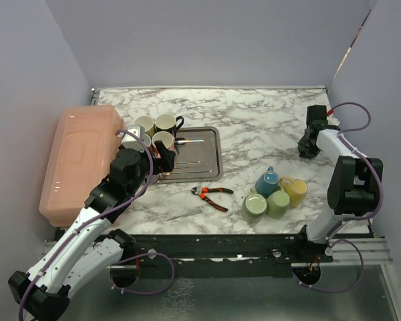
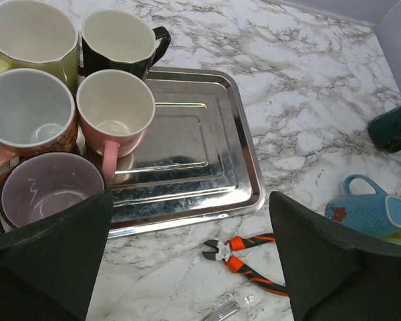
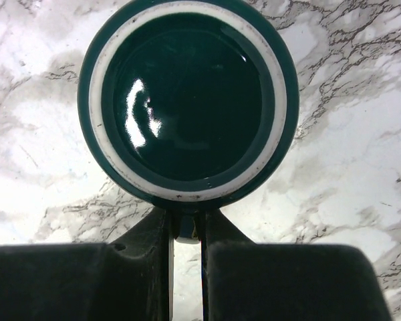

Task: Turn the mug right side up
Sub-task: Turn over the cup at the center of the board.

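Note:
A dark green mug fills the right wrist view with its base and white foot ring facing the camera, so it stands upside down over the marble. My right gripper is shut on its handle, which sits pinched between the two fingers. In the top view that gripper is at the far right of the table, with the mug dark beneath it. The mug also shows in the left wrist view. My left gripper is open and empty above the near edge of the steel tray.
Several upright mugs stand at the tray's left end, beside a pink bin. Orange-handled cutters lie in front of the tray. A blue mug stands upside down beside a yellow mug and green mugs.

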Available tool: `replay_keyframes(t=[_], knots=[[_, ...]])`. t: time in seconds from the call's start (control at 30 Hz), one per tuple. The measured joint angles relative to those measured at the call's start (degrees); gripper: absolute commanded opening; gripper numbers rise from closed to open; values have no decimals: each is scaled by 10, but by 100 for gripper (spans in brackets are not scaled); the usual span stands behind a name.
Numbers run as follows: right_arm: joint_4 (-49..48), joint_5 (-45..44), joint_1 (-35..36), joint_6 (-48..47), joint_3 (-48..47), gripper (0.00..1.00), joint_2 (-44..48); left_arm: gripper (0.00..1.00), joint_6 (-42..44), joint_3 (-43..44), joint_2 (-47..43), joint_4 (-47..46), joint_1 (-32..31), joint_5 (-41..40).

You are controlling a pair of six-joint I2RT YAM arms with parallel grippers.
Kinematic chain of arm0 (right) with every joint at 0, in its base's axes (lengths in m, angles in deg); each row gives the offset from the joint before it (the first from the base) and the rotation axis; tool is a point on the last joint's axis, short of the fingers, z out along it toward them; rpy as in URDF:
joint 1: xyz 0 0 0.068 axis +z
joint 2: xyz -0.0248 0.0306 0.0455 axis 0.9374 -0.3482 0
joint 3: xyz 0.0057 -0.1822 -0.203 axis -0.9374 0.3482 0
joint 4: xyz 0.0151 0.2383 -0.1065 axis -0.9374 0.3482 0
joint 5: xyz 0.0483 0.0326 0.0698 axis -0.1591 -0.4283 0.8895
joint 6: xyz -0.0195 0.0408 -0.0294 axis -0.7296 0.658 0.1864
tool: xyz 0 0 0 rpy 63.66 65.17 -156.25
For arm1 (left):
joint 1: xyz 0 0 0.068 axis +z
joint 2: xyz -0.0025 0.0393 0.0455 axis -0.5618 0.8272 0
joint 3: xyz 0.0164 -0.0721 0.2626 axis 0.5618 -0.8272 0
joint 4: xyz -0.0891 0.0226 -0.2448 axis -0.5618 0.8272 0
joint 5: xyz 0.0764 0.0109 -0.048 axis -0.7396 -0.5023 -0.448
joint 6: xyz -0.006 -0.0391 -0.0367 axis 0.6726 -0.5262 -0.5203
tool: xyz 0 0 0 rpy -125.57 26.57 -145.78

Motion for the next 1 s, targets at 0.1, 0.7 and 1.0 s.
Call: replay_keyframes(t=[0.1, 0.7, 1.0], knots=[[-7, 8, 0, -12, 11, 1, 24, 99, -2, -2, 2, 0, 0, 0], [-124, 127, 182, -41, 70, 0, 208, 99, -26, -4, 27, -7, 0, 13], [-310, 324, 243, -34, 160, 0, 332, 99, -106, -39, 51, -144, 0, 160]])
